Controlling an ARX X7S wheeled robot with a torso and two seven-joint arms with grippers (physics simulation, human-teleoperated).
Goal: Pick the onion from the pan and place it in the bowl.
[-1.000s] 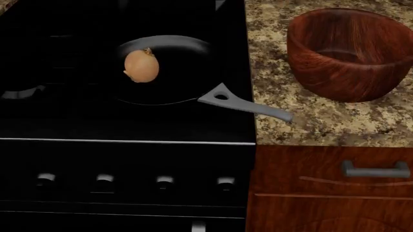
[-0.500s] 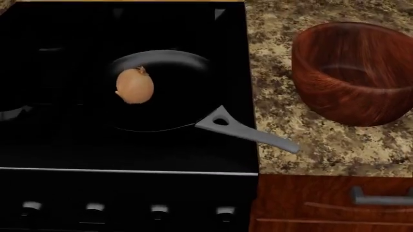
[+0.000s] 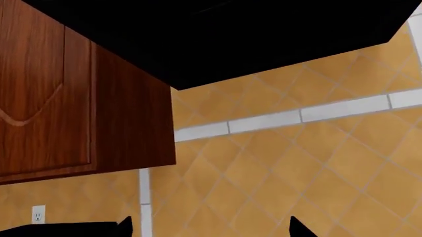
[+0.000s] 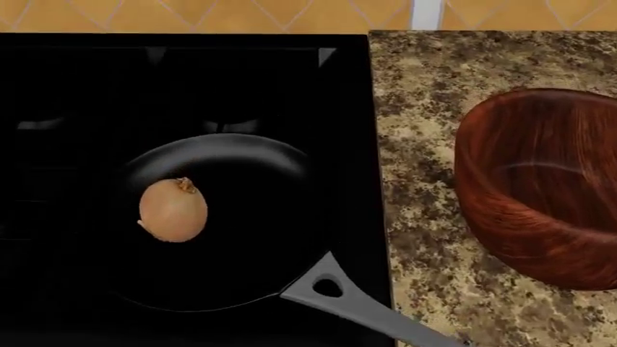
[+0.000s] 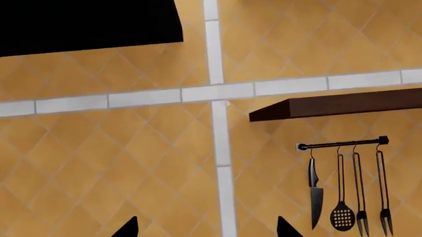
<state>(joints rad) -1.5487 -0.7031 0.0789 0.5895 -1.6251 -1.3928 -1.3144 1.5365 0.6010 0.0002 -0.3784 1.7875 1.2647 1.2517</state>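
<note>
In the head view, the tan-yellow onion (image 4: 173, 210) lies in the left half of the black pan (image 4: 260, 246) on the black stovetop. The pan's grey handle (image 4: 352, 307) points toward the lower right. The reddish-brown wooden bowl (image 4: 545, 188) stands on the granite counter to the right, partly cut off by the frame's edge. Neither arm shows in the head view. My left gripper (image 3: 209, 229) faces the tiled wall, its two black fingertips wide apart with nothing between them. My right gripper (image 5: 205, 228) also faces the wall, open and empty.
The speckled granite counter (image 4: 415, 144) lies between stove and bowl. A wooden wall cabinet (image 3: 66, 98) and a black hood (image 3: 264, 34) hang above. A dark shelf (image 5: 336, 106) and a rail of hanging utensils (image 5: 346, 192) are on the tiled wall.
The head view has shifted: pan, onion and bowl have slid down in the picture, the wall tiles now show at the top, and the stove knobs and drawer have left the frame.
</note>
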